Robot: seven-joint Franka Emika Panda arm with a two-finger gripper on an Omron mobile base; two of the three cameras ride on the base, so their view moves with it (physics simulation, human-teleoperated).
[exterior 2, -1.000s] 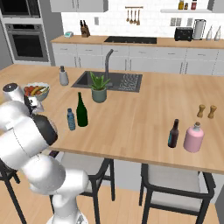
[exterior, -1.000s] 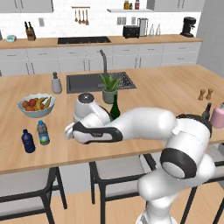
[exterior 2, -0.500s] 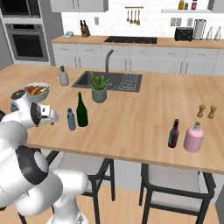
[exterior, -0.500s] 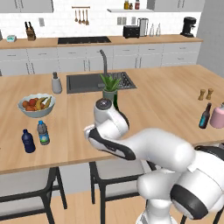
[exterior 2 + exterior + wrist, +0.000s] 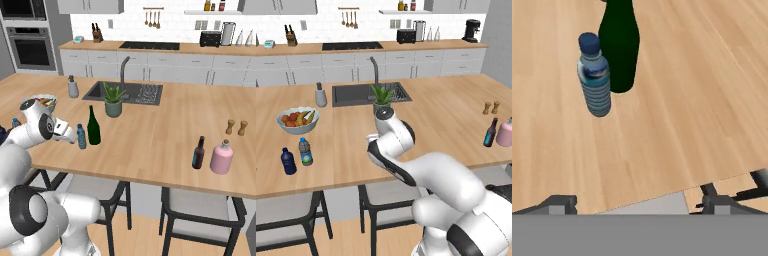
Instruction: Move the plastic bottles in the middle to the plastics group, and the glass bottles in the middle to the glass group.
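the tall dark-green glass wine bottle (image 5: 93, 126) stood upright near the front edge of the long wooden island counter (image 5: 175, 130), toward its middle. a small clear plastic water bottle with a blue label (image 5: 81, 137) stood just beside it. another small clear plastic water bottle (image 5: 304, 152) and a squat solid dark-blue bottle (image 5: 288, 161) stood together nearer the left end. a slim dark bottle with a blue label (image 5: 198, 153) stood near the right front corner. the white arm's two-finger gripper (image 5: 637, 204) hung released, jaws wide, holding nothing.

Arm (image 5: 406, 165) folded low, fingers (image 5: 562, 204) wide apart.
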